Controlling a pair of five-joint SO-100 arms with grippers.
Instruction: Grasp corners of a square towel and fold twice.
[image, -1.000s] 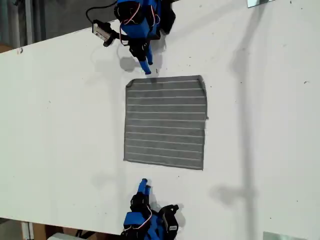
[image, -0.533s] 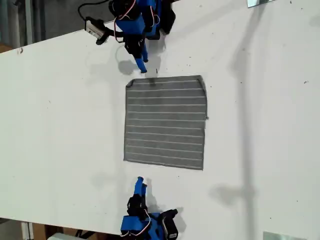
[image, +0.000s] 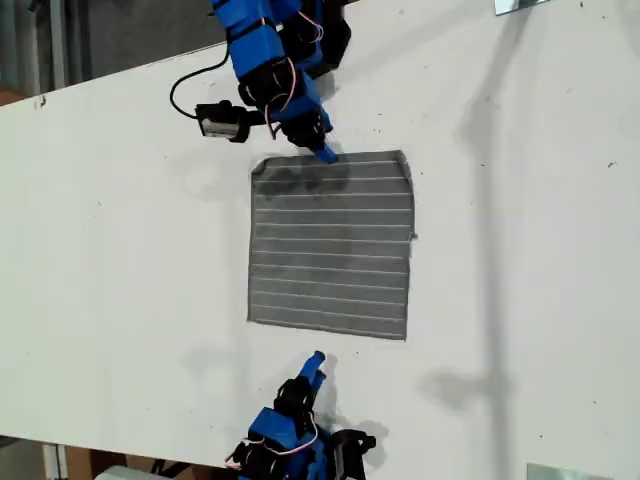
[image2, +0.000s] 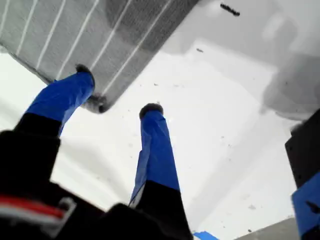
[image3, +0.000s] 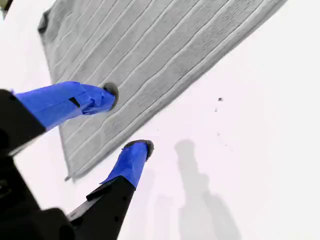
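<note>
The grey striped towel (image: 330, 245) lies flat and unfolded on the white table (image: 120, 260). In the exterior view my first gripper (image: 322, 150) hangs at the towel's top edge and casts a shadow on the cloth. It is open (image2: 116, 90); one of the towel's corners (image2: 100, 102) lies between the fingers, and one fingertip (image2: 82, 70) overlaps the cloth. My second gripper (image: 314, 360) sits just below the towel's bottom edge in the exterior view. It is open too (image3: 125, 119) and straddles that edge, near a frayed corner (image3: 67, 176). Neither gripper holds anything.
The table's edge (image: 90, 85) runs diagonally across the exterior view's upper left. Metal pieces sit at that view's top right (image: 520, 5) and bottom right (image: 565, 472). A small dark speck (image3: 220, 100) marks the table near the towel's bottom edge.
In the exterior view the top arm swung right and down to the towel's top edge, its camera turning with it. The bottom arm's gripper shifted right and slightly toward the towel.
</note>
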